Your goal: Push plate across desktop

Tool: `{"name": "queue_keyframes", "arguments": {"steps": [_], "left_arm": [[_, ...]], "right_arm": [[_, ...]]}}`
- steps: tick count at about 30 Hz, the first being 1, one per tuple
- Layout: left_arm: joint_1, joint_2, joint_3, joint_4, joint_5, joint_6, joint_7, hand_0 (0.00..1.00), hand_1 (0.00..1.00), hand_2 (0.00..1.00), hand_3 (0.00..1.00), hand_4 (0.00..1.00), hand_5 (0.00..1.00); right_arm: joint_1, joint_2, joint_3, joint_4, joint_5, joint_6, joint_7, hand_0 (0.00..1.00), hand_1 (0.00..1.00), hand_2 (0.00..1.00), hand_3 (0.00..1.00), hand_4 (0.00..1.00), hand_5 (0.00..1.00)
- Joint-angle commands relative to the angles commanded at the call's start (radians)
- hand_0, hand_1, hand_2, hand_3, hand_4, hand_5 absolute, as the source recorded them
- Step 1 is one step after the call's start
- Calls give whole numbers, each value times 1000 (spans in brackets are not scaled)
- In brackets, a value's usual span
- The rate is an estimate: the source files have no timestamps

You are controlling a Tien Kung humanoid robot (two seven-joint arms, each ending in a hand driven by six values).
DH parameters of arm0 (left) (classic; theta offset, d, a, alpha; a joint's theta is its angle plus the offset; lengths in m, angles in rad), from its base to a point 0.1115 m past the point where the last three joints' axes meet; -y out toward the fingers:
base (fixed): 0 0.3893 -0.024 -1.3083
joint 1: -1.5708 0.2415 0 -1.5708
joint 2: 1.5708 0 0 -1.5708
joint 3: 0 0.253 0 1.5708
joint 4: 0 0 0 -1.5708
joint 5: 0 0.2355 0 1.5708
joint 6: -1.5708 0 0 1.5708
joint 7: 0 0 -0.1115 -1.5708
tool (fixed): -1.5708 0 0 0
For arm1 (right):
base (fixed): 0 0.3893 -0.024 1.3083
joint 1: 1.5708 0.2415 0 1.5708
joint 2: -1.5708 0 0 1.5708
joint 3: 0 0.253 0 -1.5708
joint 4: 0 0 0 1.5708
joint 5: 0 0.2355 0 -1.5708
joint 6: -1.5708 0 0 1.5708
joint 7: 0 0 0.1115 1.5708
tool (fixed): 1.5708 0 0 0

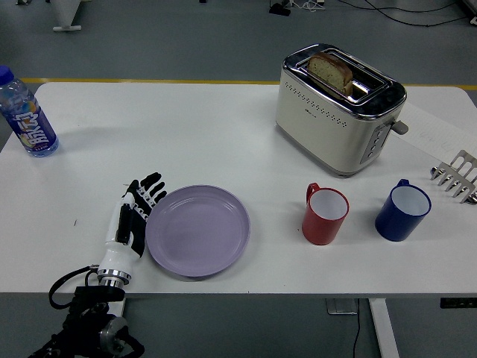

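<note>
The step in hand is the push itself: the left hand point(133, 216) lies flat and edge-on against the rim of the lilac plate point(197, 230), at about 9 o'clock of the plate, with the fingers point(150, 186) straight and spread a little, holding nothing, only pressing sideways. The right hand is not visible. The plate lies on the white counter point(223, 142), in the near-left part, close to the near edge, and the red mug point(325, 215) stands at about 3 o'clock from it, with a clear gap between them. I judge that the next move calls for more push toward 3 o'clock, with the hand low and in contact with the rim, and it should end before the plate reaches the red mug, because this mug could tip or slide. The plate is round, shallow and empty, with a smooth matte surface and a slightly raised rim; it looks light and probably slides easily. The blue mug point(402, 210) and the toaster point(339, 108) with bread stand farther away, not in the path.
</note>
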Motion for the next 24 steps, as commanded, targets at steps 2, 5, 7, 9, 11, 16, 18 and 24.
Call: {"name": "queue_keyframes", "arguments": {"steps": [2, 5, 7, 9, 11, 16, 18, 24], "left_arm": [[-1, 0, 8, -3, -5, 0, 0, 793, 830, 850, 720, 471, 998], [-1, 0, 23, -9, -12, 0, 0, 793, 830, 850, 720, 471, 998], [-3, 0, 35, -13, -15, -1, 0, 792, 830, 849, 720, 469, 998], [-4, 0, 49, -16, -21, -1, 0, 792, 830, 849, 720, 469, 998], [-5, 0, 63, -21, -24, -1, 0, 792, 830, 849, 720, 469, 998], [-9, 0, 83, -28, -31, -1, 0, 792, 829, 848, 719, 469, 998], [-11, 0, 92, -33, -34, 0, -1, 791, 828, 848, 719, 469, 998], [-15, 0, 125, -43, -43, -1, -1, 790, 828, 847, 719, 467, 998]], "right_arm": [[0, 0, -1, 0, 2, 0, 1, 689, 639, 748, 734, 479, 492], [1, -1, -2, 0, 1, 0, 1, 689, 639, 748, 734, 479, 492], [1, -1, -1, 0, 0, 0, 0, 689, 639, 748, 734, 479, 491], [1, -1, -1, 0, -2, 1, -1, 689, 639, 748, 734, 479, 491], [2, -1, -2, 0, -1, 1, -2, 689, 639, 748, 734, 479, 491], [3, 0, -2, 1, -1, 1, -3, 689, 639, 747, 734, 479, 491], [4, 0, -1, 1, -3, 1, -3, 689, 639, 747, 734, 479, 491], [4, -1, 1, 1, -5, 2, -2, 689, 639, 747, 734, 480, 489]]}}
